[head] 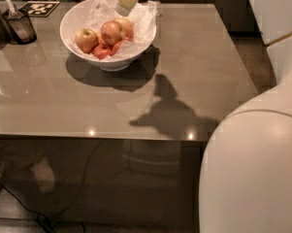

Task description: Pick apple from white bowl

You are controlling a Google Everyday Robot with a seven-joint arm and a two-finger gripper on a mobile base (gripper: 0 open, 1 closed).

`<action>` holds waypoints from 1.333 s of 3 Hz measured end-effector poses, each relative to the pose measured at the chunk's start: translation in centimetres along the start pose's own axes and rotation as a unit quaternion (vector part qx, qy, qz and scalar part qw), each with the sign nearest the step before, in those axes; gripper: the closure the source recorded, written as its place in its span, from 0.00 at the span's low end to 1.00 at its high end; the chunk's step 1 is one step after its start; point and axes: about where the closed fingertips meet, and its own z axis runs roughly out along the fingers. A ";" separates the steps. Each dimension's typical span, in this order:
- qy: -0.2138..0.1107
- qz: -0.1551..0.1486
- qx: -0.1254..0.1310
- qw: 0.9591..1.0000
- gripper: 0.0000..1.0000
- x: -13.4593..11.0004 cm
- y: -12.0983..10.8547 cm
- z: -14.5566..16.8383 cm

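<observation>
Camera view, end effector over white bowl, seemingly just above apple, grip state cannot be told

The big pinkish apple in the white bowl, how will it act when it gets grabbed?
The apple looks round and glossy, so it will probably be stiff but slippery and apt to roll. It rests against other apples on crinkled plastic, so neighbours may shift. The gripper hovers over the far side of the bowl.

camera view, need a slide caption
Hand hovers over the far side of the white bowl on the table, near the apple.
</observation>
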 end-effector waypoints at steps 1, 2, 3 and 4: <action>-0.001 -0.011 -0.012 1.000 0.00 -1.4 -0.4 2.5; 0.008 0.005 -0.024 1.000 0.00 -3.0 -2.0 7.1; 0.019 0.032 -0.020 0.999 0.00 -3.0 -3.9 11.0; 0.031 0.067 -0.022 0.997 0.00 -1.2 -5.2 14.0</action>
